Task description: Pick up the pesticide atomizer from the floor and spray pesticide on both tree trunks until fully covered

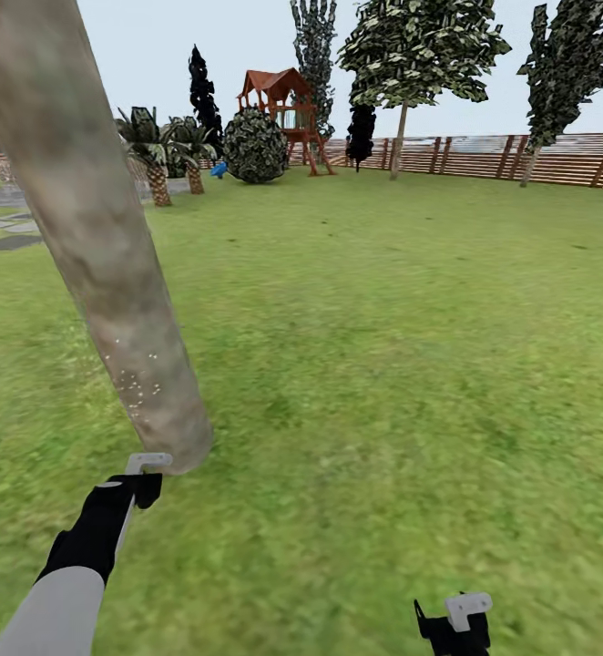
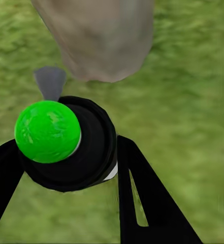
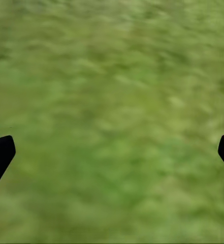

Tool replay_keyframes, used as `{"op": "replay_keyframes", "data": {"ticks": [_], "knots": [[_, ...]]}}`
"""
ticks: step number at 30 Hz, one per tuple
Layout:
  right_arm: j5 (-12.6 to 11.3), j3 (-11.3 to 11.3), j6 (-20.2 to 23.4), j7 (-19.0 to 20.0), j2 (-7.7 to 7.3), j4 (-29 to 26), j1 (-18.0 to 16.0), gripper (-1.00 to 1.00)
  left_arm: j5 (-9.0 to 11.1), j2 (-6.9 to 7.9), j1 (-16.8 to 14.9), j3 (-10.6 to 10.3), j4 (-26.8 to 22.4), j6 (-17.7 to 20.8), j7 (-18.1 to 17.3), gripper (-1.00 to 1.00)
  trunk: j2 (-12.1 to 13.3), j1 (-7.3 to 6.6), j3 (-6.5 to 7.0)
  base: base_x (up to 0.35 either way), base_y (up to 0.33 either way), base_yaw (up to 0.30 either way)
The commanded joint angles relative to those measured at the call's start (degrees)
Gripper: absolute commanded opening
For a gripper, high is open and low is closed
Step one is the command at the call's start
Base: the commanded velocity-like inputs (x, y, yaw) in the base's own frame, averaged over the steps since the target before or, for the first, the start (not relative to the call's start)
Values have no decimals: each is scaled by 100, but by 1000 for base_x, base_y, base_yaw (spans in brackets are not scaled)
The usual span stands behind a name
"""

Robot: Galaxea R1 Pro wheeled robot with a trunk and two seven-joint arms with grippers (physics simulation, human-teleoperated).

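Spraying step, first trunk, left of scene.
Left hand (image 2: 66,168) grips the pesticide atomizer (image 2: 71,145), nozzle just short of the tree trunk (image 1: 92,237); white specks low on bark. Next: likely stay low. Right hand (image 3: 112,152) spread wide over lawn (image 1: 411,346), holding nothing.

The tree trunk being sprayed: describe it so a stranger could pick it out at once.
On the wide lawn, look to the near left: a thick, pale grey-beige mottled tree trunk leans across the head view, its base just ahead of the left gripper. Unlike the thin-trunked trees by the far fence, it is speckled with small white dots low down.
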Motion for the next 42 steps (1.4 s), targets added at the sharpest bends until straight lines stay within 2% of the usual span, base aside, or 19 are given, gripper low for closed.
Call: {"op": "replay_keyframes", "data": {"ticks": [1,26,37,42], "knots": [[0,0,0,0,1,0,0,100,6,3,0,2,-1,0,-1,-100,0,0,0,284,-141,93],[2,0,0,0,0,8,0,100,3,2,0,4,-1,8,18,-100,0,0,0,210,-207,270],[7,-1,0,0,-46,8,0,100,3,-2,0,-2,-1,8,18,-100,0,0,0,162,-230,14],[0,0,0,3,-20,8,0,100,3,-2,0,1,-1,8,18,-100,0,0,0,94,-263,22]]}}
